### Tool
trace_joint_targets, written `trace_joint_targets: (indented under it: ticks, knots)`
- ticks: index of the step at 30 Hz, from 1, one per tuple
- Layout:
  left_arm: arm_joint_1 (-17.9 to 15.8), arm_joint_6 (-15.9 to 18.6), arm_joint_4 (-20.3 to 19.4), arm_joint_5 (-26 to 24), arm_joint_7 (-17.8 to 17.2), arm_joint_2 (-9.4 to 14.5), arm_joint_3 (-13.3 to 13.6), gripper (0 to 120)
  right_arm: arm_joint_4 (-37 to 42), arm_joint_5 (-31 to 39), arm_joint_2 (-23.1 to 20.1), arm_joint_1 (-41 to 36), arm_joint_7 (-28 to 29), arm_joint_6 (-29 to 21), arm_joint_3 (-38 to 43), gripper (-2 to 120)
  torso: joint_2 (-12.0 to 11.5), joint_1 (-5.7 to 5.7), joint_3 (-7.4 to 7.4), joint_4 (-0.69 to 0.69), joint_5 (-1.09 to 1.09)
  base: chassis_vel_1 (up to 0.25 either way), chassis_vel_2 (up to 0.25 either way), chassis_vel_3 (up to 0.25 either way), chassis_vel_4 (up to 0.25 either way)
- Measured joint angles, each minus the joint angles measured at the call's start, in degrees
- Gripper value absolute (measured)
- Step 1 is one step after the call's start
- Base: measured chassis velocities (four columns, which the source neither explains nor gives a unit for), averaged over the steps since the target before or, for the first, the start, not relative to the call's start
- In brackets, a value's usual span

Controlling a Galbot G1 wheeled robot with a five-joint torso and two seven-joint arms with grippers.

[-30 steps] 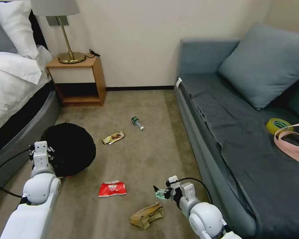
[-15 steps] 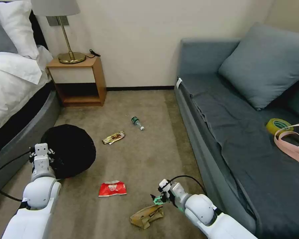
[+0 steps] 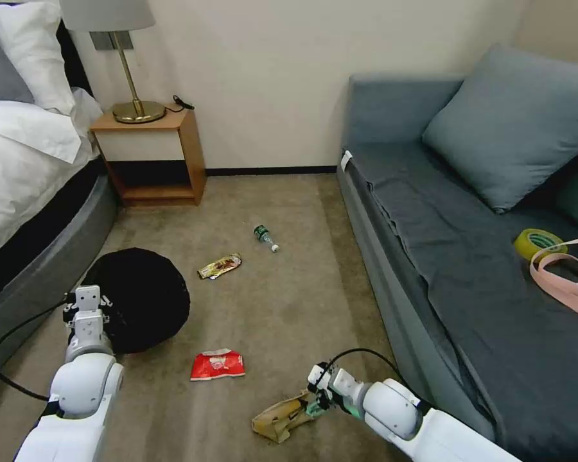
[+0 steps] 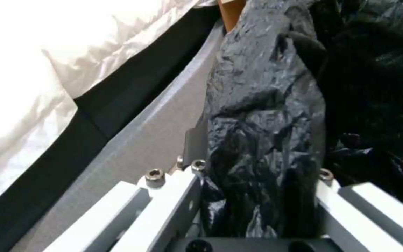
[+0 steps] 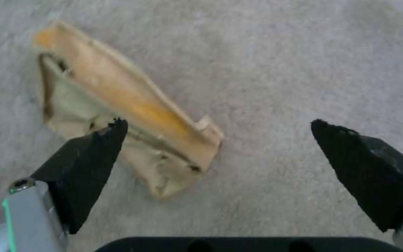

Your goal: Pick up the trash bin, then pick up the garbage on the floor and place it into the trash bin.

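A: Where is the brown paper bag (image 3: 284, 416)?

B: Crumpled on the carpet (image 3: 282, 301) near the sofa (image 3: 430, 269). The right gripper (image 3: 313, 405) sits at its right end, the arm reaching low and forward with the wrist bent down. In the right wrist view the bag (image 5: 122, 108) lies under and beyond one black fingertip (image 5: 94, 157), the other fingertip well apart from it over bare carpet, so the jaws are wide.

A: And the trash bin (image 3: 138, 298)?

B: Beside the bed (image 3: 38, 192), black liner over its rim. The left gripper (image 4: 257, 196) is clamped on the liner (image 4: 267, 115), the left arm stretched forward from low on the left.

A: The other litter?

B: Red-and-white wrapper (image 3: 217, 364) between bin and paper bag, gold-brown wrapper (image 3: 219, 265) farther out, then the small bottle (image 3: 266, 237) with a green label.

A: Any readable writing?

B: None; the labels are too small. A yellow-green tape roll (image 3: 538, 242) lies on the sofa
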Motion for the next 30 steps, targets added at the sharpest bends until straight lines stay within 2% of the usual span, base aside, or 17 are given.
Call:
trace_joint_targets:
  ticks: [12,23,30]
  knots:
    - [-0.8,0.6,-1.5,-0.4,0.5,-0.4,-1.5,4,-5.6,-5.5,0.8,-0.2,-1.2,3.8,-3.4,100,0.0,0.00,0.00,-0.01,-0.01,0.000,0.000,0.000,0.000]
    - [2.1,0.2,-2.5,0.4,0.9,-2.1,-1.7,4,-13.3,-9.6,5.0,1.9,-1.1,6.7,-4.6,100,0.0,0.00,0.00,0.00,-0.01,0.000,0.000,0.000,0.000]
    - [1.9,-0.5,-2.0,0.0,1.5,-2.2,-2.8,4,-15.8,-10.2,6.8,3.3,-2.4,7.9,-5.2,100,0.0,0.00,0.00,0.01,-0.01,0.000,0.000,0.000,0.000]
